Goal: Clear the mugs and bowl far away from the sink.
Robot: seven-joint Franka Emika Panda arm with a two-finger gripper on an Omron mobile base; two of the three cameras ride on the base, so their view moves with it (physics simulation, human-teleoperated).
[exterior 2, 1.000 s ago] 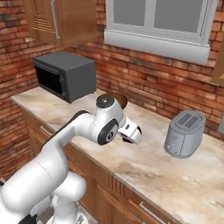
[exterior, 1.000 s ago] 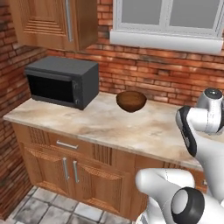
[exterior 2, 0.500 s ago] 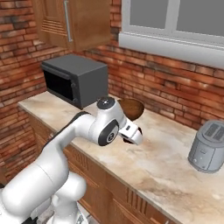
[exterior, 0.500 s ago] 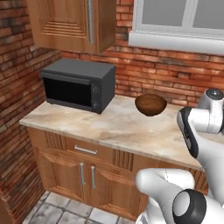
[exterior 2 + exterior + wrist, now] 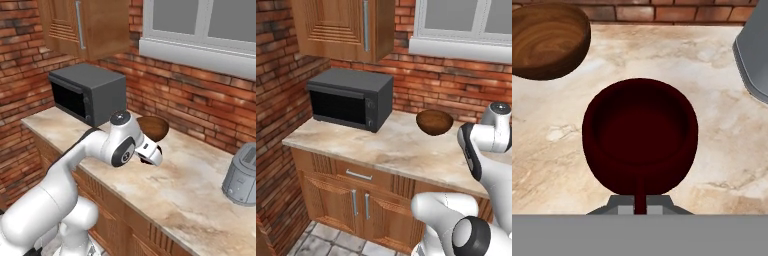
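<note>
In the hand view a dark red rounded mug (image 5: 640,135) hangs over the marble counter (image 5: 712,90), its thin handle running down between my fingertips. My gripper (image 5: 640,207) is shut on that handle. The wide brown wooden bowl (image 5: 547,40) stands on the counter beyond the mug to the left, apart from it. From the base views the bowl (image 5: 434,121) (image 5: 154,127) sits near the brick wall, right of the microwave, and my gripper (image 5: 146,159) hovers just in front of it. The sink is out of view.
A black microwave (image 5: 351,98) (image 5: 87,94) stands at the counter's left end under a wooden wall cabinet (image 5: 343,27). A grey toaster (image 5: 242,175) (image 5: 754,50) stands to the right. The counter's front edge (image 5: 371,170) runs above the cupboard doors.
The whole picture has shifted: the base has driven left, so microwave, bowl and toaster slide right in both base views. The arm keeps its pose, still holding the mug.
</note>
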